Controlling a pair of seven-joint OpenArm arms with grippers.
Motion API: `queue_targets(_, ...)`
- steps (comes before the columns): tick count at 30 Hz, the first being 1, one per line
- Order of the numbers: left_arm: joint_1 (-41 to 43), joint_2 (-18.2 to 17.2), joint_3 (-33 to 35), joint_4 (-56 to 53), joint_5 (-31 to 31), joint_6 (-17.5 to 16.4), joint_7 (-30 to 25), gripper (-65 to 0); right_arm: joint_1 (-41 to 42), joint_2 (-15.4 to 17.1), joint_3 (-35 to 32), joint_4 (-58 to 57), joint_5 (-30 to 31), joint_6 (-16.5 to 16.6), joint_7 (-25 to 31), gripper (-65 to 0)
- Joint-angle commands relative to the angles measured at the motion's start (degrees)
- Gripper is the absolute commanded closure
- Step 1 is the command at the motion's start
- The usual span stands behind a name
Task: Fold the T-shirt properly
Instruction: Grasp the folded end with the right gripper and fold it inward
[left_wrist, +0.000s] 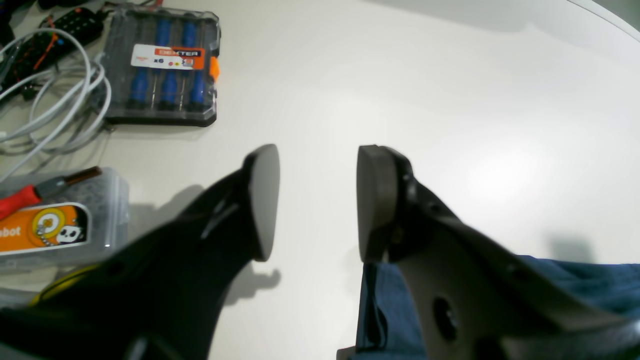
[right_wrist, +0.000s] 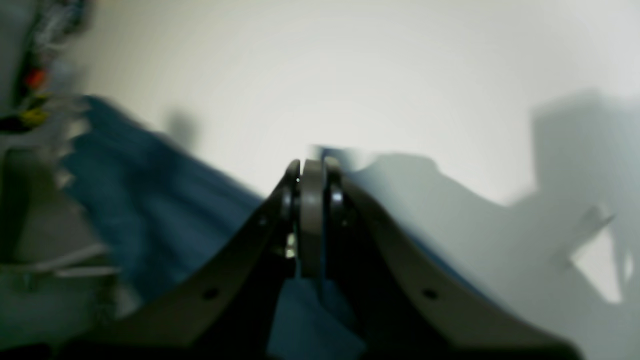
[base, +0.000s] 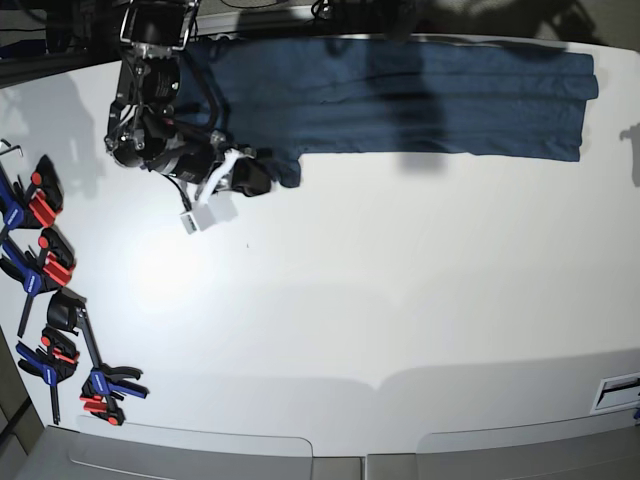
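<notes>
A screwdriver case (left_wrist: 162, 67) is lying beside white cables (left_wrist: 55, 100); clamps (base: 45, 270) are lining the table (base: 400, 330) edge.

One T-shirt (base: 400, 95) lies across the top of the base view on one table (base: 380, 300). Two hands show: left hand (left_wrist: 317, 200), right hand (right_wrist: 312, 220). Upper left of the left wrist view: one screwdriver case (left_wrist: 165, 65); below it, one clear plastic box (left_wrist: 55, 220).
</notes>
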Motion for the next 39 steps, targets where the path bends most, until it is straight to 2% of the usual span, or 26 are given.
queue_targets(1,-0.15,-1.49,-0.66,0.83,-1.2,-0.3,-1.55,-23.3,-1.11,-0.55,0.04,3.48,2.6,0.78,-0.07,0.0)
queue_targets(5,-0.13,-1.49,-0.66,0.83,-1.2,-0.22,-1.53,-23.2,-8.26,-3.93,0.04,12.92,5.01,0.78,-0.48,0.0)
queue_targets(9,-0.13,-1.49,-0.66,0.83,-1.2,-0.22,-1.53,-23.3,-15.06,-6.69,0.04,17.09,5.29,0.78,-0.68,0.0)
queue_targets(16,-0.15,-1.49,-0.66,0.83,-1.22,-0.22,-1.55,-23.3,-22.64,-7.26,0.04,17.25,5.27,0.78,-1.73,0.0)
queue_targets(21,-0.13,-1.49,-0.66,0.83,-1.2,-0.22,-1.53,-23.3,-23.52,-7.26,0.04,17.25,5.27,0.78,-2.36,0.0)
queue_targets(22,-0.13,-1.49,-0.66,0.83,-1.18,-0.22,-1.49,-23.3,-23.52,-7.26,0.04,17.25,5.29,0.78,-2.32,-1.7)
queue_targets(24,-0.13,-1.49,-0.66,0.83,-1.18,-0.2,-1.07,-23.6,-23.52,-7.26,0.04,17.25,5.33,0.78,-2.23,-19.9)
queue_targets(25,0.0,-1.49,-0.66,0.83,-1.2,-0.2,-0.68,-25.2,-23.52,-7.26,0.04,17.25,5.53,0.78,-2.14,-26.2)
queue_targets(26,0.37,-1.49,-0.66,0.83,-1.2,-0.2,-0.48,-27.4,-23.52,-7.26,0.04,17.27,6.45,0.78,-2.12,-28.9)
queue_targets(29,2.43,-1.46,-0.63,0.83,-1.2,-0.2,-0.22,-32.7,-23.5,-7.26,0.04,18.03,11.45,0.78,-2.16,-29.0)
queue_targets(31,4.31,-1.25,-0.63,0.81,-1.22,-0.2,-0.22,-33.1,-23.45,-7.26,0.04,19.74,12.83,0.78,-2.19,-29.0)
queue_targets(34,6.56,0.02,-0.63,0.57,-1.22,-0.2,-0.26,-33.1,-22.97,-7.23,0.04,23.61,12.79,0.78,-2.08,-29.0)
queue_targets(39,7.26,4.09,-0.52,-3.28,-1.36,-0.22,-0.35,-33.1,-20.31,-7.26,0.04,28.55,12.28,0.78,-1.03,-29.0)
